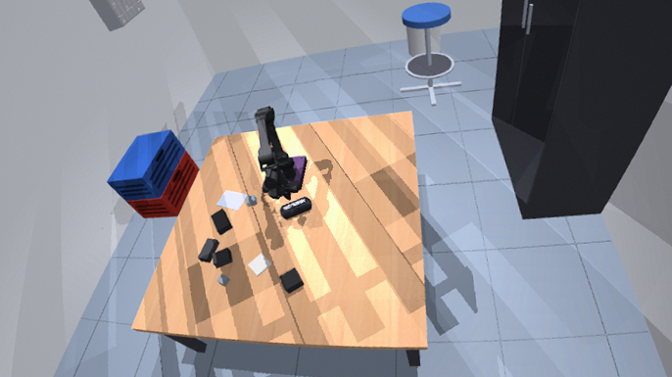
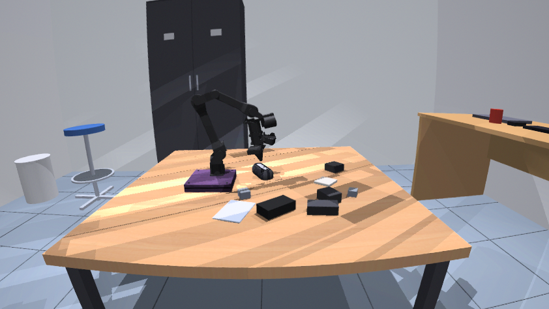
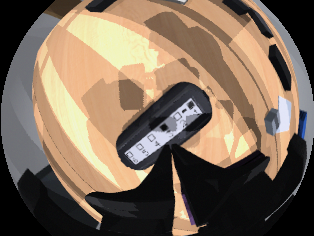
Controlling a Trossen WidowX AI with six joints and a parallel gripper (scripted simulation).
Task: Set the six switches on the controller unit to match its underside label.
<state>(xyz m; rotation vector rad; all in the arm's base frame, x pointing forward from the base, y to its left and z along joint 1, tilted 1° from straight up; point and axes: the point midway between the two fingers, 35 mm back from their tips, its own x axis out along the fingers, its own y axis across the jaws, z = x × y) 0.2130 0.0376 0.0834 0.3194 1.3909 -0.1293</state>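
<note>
The controller unit (image 3: 164,131) lies label-up near the middle of the bench by the arm's base. The end effector (image 2: 259,154) hovers above, pinched closed, empty. It looks rigid, smooth, round-edged (probably slippery); best gripped across its narrow flanks, mid-length.

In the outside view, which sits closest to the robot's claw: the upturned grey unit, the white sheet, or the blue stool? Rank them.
From the gripper, jaws shut and empty:
1. Controller unit, on the bench just below it.
2. White sheet, toward the bench's front.
3. Blue stool, on the floor, far left.
</note>
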